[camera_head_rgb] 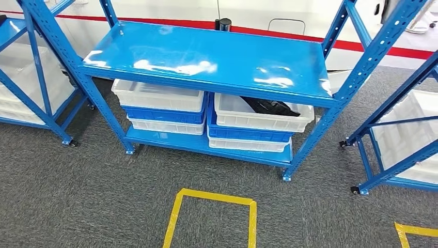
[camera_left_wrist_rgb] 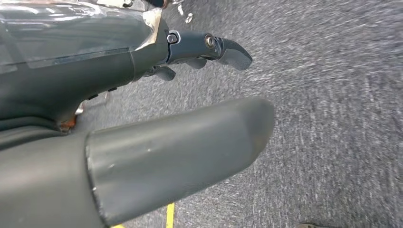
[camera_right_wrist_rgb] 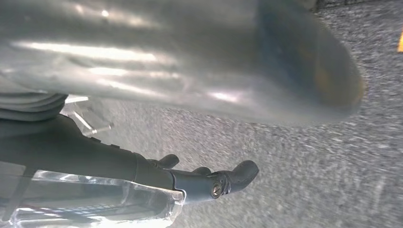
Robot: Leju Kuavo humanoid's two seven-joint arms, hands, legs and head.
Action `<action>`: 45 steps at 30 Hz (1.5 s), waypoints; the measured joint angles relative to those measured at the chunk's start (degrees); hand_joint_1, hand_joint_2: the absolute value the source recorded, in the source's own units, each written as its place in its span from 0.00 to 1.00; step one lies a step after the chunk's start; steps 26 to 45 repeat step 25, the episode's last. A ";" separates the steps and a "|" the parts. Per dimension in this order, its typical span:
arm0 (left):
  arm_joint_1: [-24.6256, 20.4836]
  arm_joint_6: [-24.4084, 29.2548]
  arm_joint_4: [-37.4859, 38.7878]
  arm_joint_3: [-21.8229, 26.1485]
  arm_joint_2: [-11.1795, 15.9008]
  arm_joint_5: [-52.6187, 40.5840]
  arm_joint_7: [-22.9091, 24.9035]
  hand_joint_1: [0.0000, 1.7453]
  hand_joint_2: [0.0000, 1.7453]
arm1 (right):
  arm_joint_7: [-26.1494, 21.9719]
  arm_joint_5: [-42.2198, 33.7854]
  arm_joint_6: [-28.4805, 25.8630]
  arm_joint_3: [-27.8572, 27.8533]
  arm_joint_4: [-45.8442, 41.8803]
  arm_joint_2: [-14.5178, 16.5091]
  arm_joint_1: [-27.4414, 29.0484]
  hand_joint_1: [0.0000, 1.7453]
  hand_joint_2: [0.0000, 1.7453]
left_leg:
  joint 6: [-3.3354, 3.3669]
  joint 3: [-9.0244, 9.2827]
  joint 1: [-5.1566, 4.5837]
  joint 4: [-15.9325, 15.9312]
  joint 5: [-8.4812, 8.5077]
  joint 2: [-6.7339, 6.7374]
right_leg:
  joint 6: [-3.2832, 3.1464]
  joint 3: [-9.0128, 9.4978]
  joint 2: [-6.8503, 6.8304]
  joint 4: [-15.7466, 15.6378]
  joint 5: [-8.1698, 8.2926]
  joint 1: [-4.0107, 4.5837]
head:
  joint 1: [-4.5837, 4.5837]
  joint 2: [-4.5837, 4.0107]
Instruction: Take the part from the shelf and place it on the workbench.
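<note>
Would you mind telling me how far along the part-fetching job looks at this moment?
A dark part lies in the upper right white bin under the blue shelf top. The left hand and right hand hang over grey carpet, fingers apart, holding nothing. No workbench is visible, so this fits either a fetch ahead or a return after a delivery.

- The blue shelf point(camera_head_rgb: 206, 57) top is bare and open from above, bounded by slanted uprights point(camera_head_rgb: 369, 57) at its corners.
- The lower level is roofed by that top; stacked white and blue bins point(camera_head_rgb: 160, 106) are packed under it, leaving a shallow gap.
- The right top bin point(camera_head_rgb: 261, 116) is partly occupied by a dark part point(camera_head_rgb: 271, 107).
- Neighbouring racks point(camera_head_rgb: 397, 139) close in left and right.
- Open carpet point(camera_head_rgb: 103, 196) lies near.
</note>
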 joint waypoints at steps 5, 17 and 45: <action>-0.20 -0.13 0.00 -0.01 -0.02 -0.27 -0.15 0.00 0.00 | -0.39 0.22 -0.29 -0.01 0.00 -0.02 -0.10 0.00 0.00 | -1.77 0.71 -0.33 0.41 -0.78 2.71 | -1.69 3.42 -1.53 -6.80 2.38 0.37 | -0.13 0.00; 0.01 -0.92 0.04 0.68 0.05 1.41 -2.01 0.00 1.00 | 0.43 1.70 -2.48 -0.01 0.00 0.18 0.07 0.00 1.00 | -2.11 -1.01 0.08 2.30 -0.57 -4.88 | -2.72 3.48 3.07 -6.72 3.05 0.65 | -1.44 0.00; -0.03 -1.37 0.04 1.77 0.03 2.33 -2.87 0.00 1.00 | 0.17 2.06 -2.91 -0.01 0.00 -0.13 0.11 0.00 1.00 | -1.54 -0.85 -0.42 0.92 -0.02 -4.90 | -2.56 2.77 3.20 -6.89 3.03 0.59 | -1.33 0.00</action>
